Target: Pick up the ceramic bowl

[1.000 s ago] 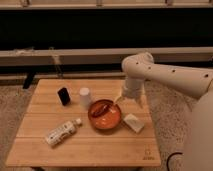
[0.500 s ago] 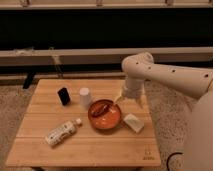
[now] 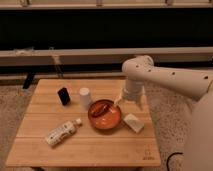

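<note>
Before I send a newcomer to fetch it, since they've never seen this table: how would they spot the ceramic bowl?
On the wooden table, look right of centre, where the gripper hangs at a dish's far right rim. That dish is the ceramic bowl, lying between a white cup and a pale block: the only round, glossy orange-brown dish, wider than the cup.

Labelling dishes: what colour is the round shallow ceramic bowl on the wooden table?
Glossy orange-brown bowl, clearest in camera view; gripper beside its rim.

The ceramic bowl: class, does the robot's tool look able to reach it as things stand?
Probably yes. The tool hangs at the rim of the ceramic bowl with nothing between them; the white cup and pale block sit off to either side.
</note>
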Tool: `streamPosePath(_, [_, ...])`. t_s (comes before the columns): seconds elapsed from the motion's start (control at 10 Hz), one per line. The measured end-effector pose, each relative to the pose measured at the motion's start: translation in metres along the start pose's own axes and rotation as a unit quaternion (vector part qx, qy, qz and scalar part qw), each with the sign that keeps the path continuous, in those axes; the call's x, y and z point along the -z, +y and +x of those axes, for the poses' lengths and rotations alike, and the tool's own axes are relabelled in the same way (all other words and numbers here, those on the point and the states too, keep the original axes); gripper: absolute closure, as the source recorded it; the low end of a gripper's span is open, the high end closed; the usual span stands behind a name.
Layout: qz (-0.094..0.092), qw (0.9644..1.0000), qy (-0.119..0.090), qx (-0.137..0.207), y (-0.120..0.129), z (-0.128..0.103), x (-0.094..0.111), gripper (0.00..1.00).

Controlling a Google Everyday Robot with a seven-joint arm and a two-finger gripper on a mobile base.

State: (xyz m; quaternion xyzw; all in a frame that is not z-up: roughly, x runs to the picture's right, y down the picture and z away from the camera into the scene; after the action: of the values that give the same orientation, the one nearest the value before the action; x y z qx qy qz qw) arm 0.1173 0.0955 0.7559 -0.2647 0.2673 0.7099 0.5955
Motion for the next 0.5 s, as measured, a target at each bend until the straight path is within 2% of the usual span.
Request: streamPosePath(0.5, [-0.003, 0.9999, 0.004, -0.009, -0.001, 0.004, -0.017, 0.2])
